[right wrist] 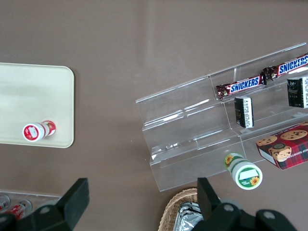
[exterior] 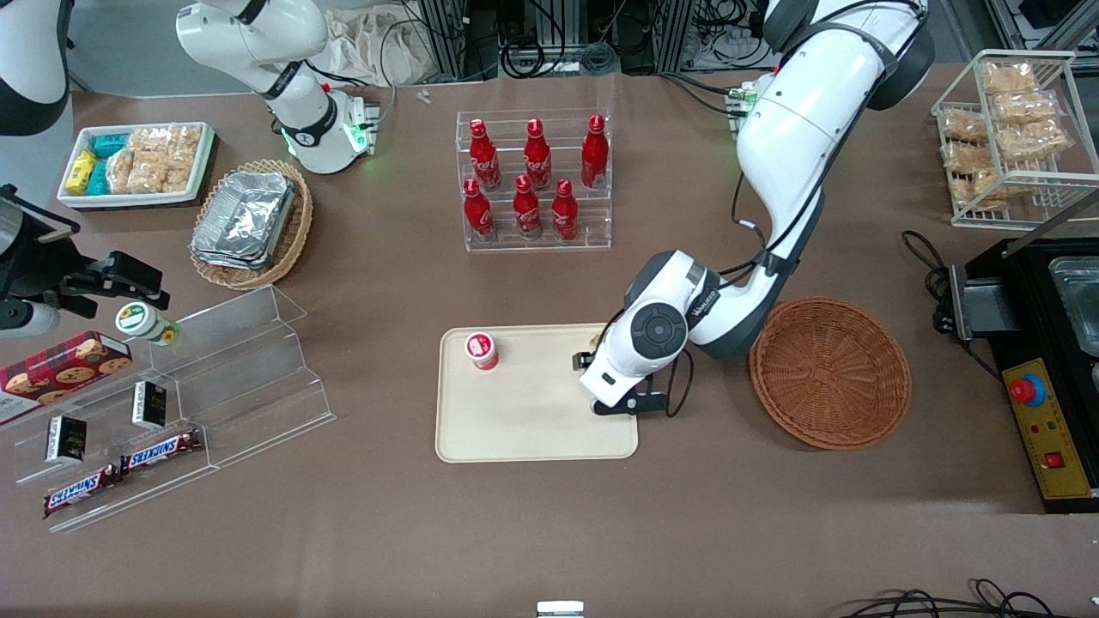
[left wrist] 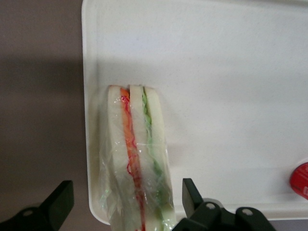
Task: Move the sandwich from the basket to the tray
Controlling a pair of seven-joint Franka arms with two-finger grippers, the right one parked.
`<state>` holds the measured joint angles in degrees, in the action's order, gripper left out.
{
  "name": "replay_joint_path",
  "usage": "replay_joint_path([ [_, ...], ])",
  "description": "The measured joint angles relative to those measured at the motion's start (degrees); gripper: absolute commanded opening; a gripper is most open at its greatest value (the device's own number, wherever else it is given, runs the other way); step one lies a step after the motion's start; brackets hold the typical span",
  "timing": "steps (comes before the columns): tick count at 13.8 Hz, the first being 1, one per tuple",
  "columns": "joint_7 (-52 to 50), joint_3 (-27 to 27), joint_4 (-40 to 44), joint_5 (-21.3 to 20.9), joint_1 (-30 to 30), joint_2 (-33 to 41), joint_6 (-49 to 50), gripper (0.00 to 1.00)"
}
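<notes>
We find the sandwich (left wrist: 137, 163) lying on the tray (exterior: 532, 412), close along the tray edge that faces the basket (exterior: 829, 372), near a corner. The claw (left wrist: 127, 207) hangs directly above it, spread wide, one finger (left wrist: 57, 204) over the surface (exterior: 549, 532) off the tray, the other over the tray; neither finger touches the wrapper, so it holds nothing. The basket sits beside the tray toward the working arm's end. A small red bottle (exterior: 482, 350) stands on the tray.
</notes>
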<state>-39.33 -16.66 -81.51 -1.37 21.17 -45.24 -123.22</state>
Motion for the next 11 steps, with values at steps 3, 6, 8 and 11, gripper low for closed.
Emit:
replay_joint_path([
  [3,-0.3,0.0,1.9,0.0,-0.2,2.2,3.3,1.0],
  [6,-2.9,0.4,4.5,0.0,-1.0,7.5,9.7,1.0],
  [8,-5.0,0.6,4.8,-0.2,-2.4,12.0,13.8,1.0],
  [11,-5.2,0.8,4.8,-0.8,-5.5,18.1,21.4,1.0],
])
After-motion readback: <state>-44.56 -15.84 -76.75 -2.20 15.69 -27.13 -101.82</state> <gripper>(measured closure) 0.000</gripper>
